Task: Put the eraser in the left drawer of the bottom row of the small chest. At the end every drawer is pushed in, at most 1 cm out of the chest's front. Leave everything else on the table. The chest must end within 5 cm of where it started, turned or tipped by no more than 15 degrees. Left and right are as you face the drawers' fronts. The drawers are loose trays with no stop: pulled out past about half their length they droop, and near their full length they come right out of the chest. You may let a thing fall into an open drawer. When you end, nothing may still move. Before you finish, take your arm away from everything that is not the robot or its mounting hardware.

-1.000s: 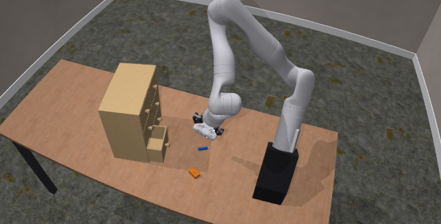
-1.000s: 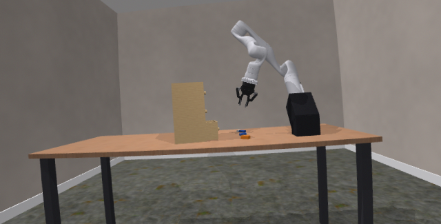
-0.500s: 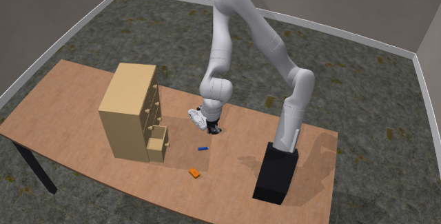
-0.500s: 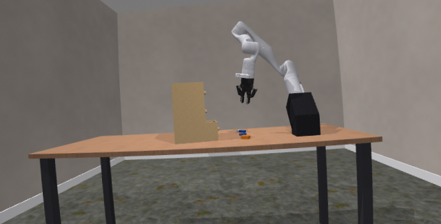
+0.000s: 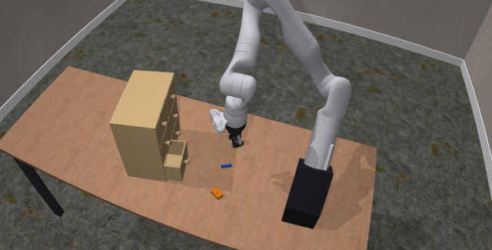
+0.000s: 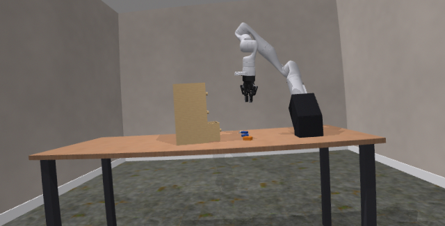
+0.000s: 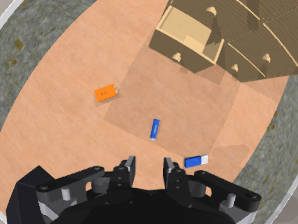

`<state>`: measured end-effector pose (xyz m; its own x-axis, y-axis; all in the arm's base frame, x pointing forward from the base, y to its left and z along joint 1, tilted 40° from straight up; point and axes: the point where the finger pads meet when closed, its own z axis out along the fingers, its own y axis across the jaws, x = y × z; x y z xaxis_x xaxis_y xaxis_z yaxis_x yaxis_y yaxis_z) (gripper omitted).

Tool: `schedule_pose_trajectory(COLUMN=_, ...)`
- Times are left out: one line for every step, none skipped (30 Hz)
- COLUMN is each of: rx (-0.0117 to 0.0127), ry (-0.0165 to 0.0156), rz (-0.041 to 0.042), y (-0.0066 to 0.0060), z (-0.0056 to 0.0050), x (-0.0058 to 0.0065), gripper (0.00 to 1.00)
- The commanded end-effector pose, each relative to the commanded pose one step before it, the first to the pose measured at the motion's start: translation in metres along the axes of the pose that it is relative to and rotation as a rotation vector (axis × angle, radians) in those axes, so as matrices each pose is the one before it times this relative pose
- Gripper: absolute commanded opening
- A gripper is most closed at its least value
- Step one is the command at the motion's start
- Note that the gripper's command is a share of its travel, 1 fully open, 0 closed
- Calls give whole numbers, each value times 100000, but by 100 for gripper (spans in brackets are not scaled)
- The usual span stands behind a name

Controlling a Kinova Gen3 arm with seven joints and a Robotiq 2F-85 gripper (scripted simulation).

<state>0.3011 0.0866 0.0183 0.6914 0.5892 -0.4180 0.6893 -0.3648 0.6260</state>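
Note:
The tan chest (image 5: 147,123) stands on the table with its bottom-row left drawer (image 5: 177,158) pulled partly out and empty; the drawer also shows in the wrist view (image 7: 189,38). A small blue block with a white end (image 7: 196,160), which looks like the eraser, lies on the table just under my fingers. A thin blue stick (image 7: 154,128) and an orange block (image 7: 105,92) lie farther out. My gripper (image 5: 237,145) (image 7: 149,165) hangs well above the table, pointing down, fingers partly open with nothing between them.
The arm's black base (image 5: 307,192) stands at the table's right end. The chest's other drawers are pushed in. The blue stick (image 5: 227,165) and orange block (image 5: 217,192) lie between the chest and the base.

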Motion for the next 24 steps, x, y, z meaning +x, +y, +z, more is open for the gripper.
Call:
schedule_pose_trajectory(rx=3112, ry=455, rz=7811, y=223, z=-324, x=-123, gripper=33)
schedule_pose_trajectory(rx=752, ry=16, rz=1837, y=-10, z=-65, x=-47, gripper=33)
schedule_pose_trajectory(rx=726, ry=18, rz=1772, y=-9, z=-62, x=-46, gripper=33)
schedule_pose_trajectory(rx=702, ry=17, rz=1712, y=-8, z=-60, x=-45, gripper=33)
schedule_pose_trajectory(rx=682, ry=13, rz=1664, y=-8, z=-59, x=-42, gripper=33)
schedule_pose_trajectory(rx=653, ry=18, rz=1594, y=-7, z=-55, x=-43, gripper=33)
schedule_pose_trajectory(rx=632, ry=15, rz=1543, y=-7, z=-54, x=-41, gripper=33)
schedule_pose_trajectory(rx=612, ry=11, rz=1495, y=-6, z=-53, x=-38, gripper=33)
schedule_pose_trajectory(rx=585, ry=16, rz=1426, y=-5, z=-50, x=-38, gripper=33)
schedule_pose_trajectory(rx=564, ry=14, rz=1376, y=-5, z=-48, x=-37, gripper=33)
schedule_pose_trajectory(rx=544, ry=11, rz=1328, y=-5, z=-47, x=-35, gripper=33)
schedule_pose_trajectory(rx=0, ry=0, rz=0, y=0, z=0, x=0, gripper=33)
schedule_pose_trajectory(rx=0, ry=0, rz=0, y=0, z=0, x=0, gripper=33)
schedule_pose_trajectory(rx=521, ry=12, rz=1270, y=-4, z=-44, x=-34, gripper=33)
schedule_pose_trajectory(rx=497, ry=13, rz=1213, y=-4, z=-42, x=-33, gripper=33)
schedule_pose_trajectory(rx=478, ry=11, rz=1166, y=-4, z=-41, x=-31, gripper=33)
schedule_pose_trajectory(rx=459, ry=8, rz=1120, y=-3, z=-40, x=-29, gripper=33)
schedule_pose_trajectory(rx=436, ry=10, rz=1063, y=-3, z=-37, x=-28, gripper=33)
schedule_pose_trajectory(rx=414, ry=11, rz=1010, y=-2, z=-35, x=-27, gripper=33)
schedule_pose_trajectory(rx=395, ry=9, rz=965, y=-2, z=-34, x=-26, gripper=33)
schedule_pose_trajectory(rx=377, ry=7, rz=919, y=-2, z=-32, x=-24, gripper=33)
schedule_pose_trajectory(rx=358, ry=6, rz=875, y=-2, z=-31, x=-23, gripper=33)
schedule_pose_trajectory(rx=337, ry=8, rz=821, y=-2, z=-29, x=-22, gripper=33)
schedule_pose_trajectory(rx=317, ry=9, rz=774, y=-1, z=-27, x=-21, gripper=33)
